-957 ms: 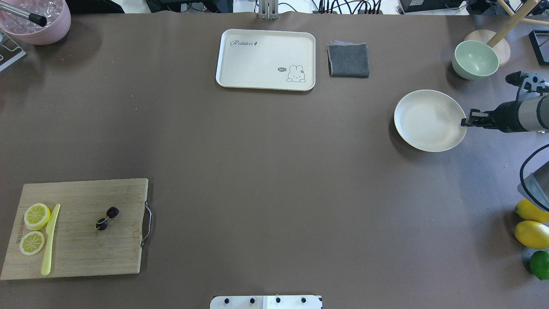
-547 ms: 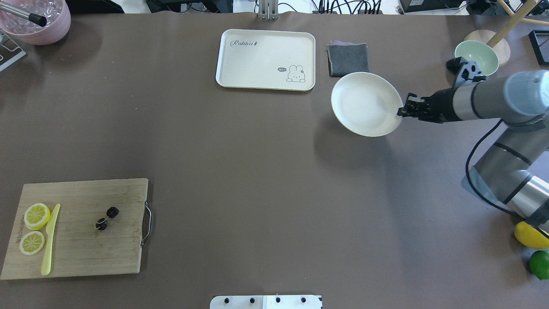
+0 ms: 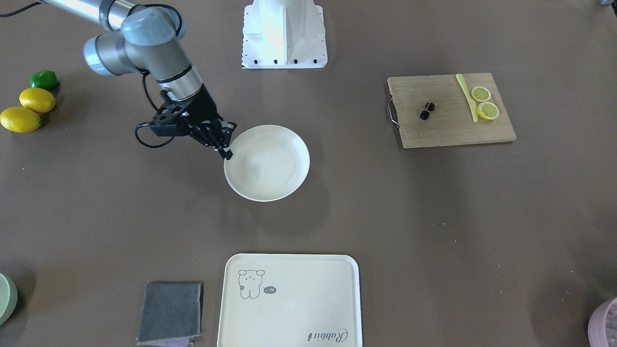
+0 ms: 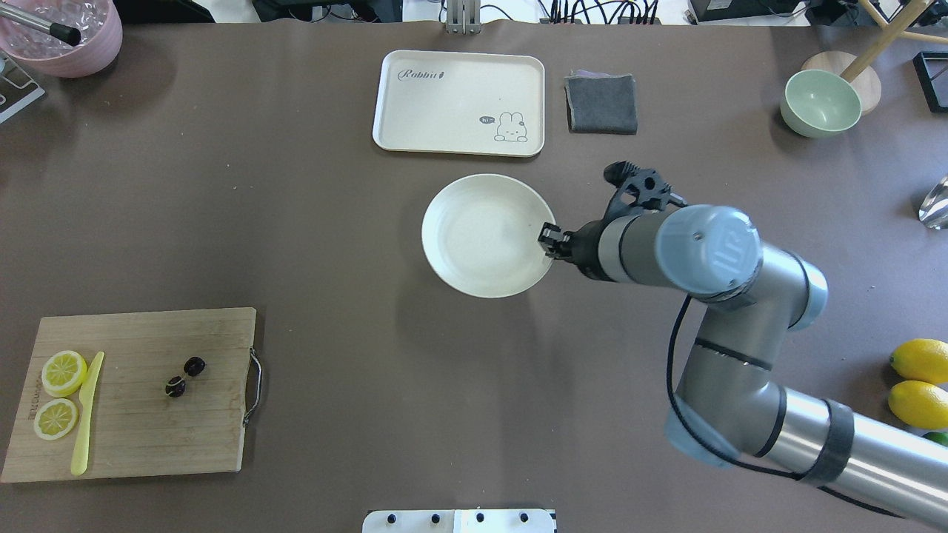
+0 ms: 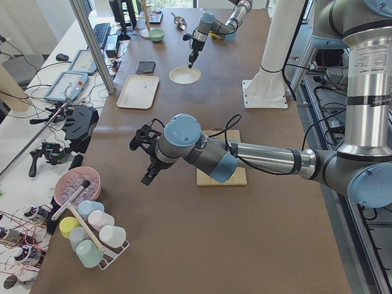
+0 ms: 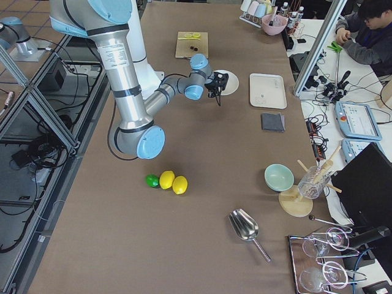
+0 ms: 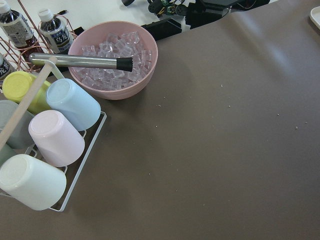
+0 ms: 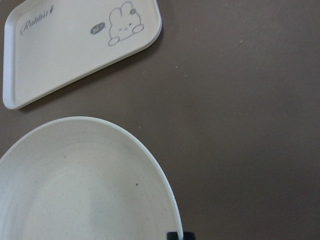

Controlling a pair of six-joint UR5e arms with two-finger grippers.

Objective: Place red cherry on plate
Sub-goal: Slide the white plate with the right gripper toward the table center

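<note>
Now R fingers point(image 4: 549, 240) tight on plate point(image 4: 474, 237) rim; L fingers point(image 5: 149, 175) unclear; tray point(image 4: 444, 104): "Rabbit"

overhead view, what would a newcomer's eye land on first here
The big grey right arm reaches in from the lower right, and the right end effector pinches the rim of the cream plate at mid-table, just below the rabbit tray. Next comes the cutting board at the lower left, where the dark red cherry pair lies near lemon slices and a yellow knife.
</note>
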